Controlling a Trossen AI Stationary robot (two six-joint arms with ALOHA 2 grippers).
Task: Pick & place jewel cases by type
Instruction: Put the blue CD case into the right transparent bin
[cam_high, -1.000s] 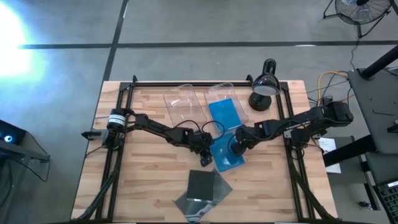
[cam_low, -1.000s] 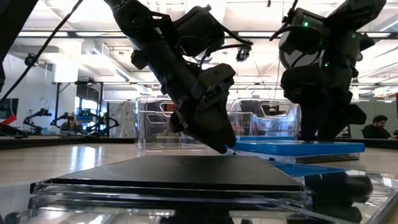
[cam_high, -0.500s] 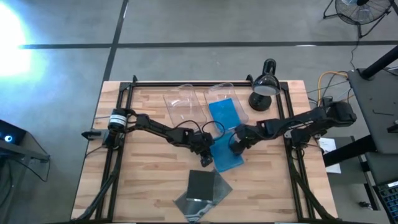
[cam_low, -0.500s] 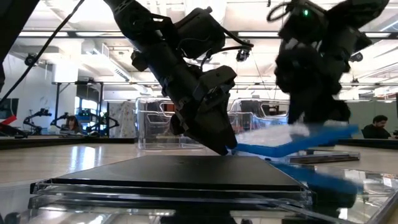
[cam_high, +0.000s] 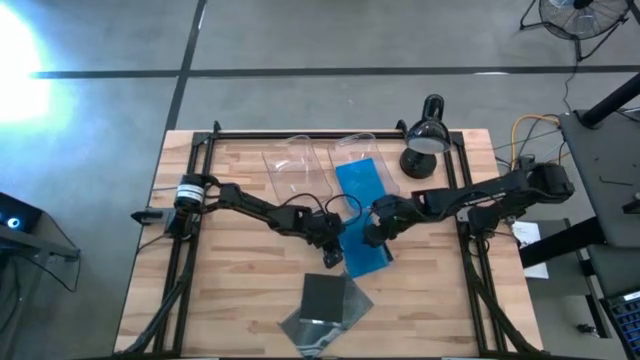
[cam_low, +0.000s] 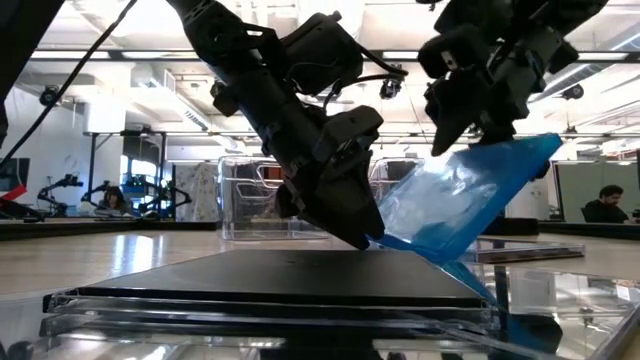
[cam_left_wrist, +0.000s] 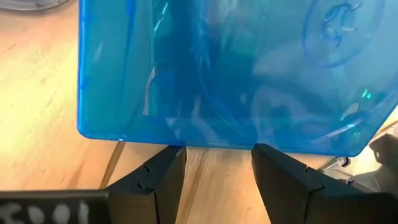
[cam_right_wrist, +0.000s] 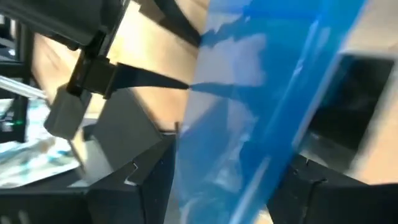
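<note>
No text, label, brand or number can be read anywhere — nothing legible on any surface.

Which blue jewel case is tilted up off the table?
The blue jewel case held in the right gripper; the other blue case lies flat by the trays.

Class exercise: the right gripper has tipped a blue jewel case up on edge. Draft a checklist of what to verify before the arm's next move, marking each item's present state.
1. Right gripper holds the translucent blue square jewel case: ok.
2. Case clear of the table: not ok; its lower edge is down by the left gripper.
3. Left gripper open: ok.
4. Clear rectangular plastic trays reachable: ok.
5. Dark grey jewel cases lie apart: ok.
6. Grip firmness: cannot tell.
</note>
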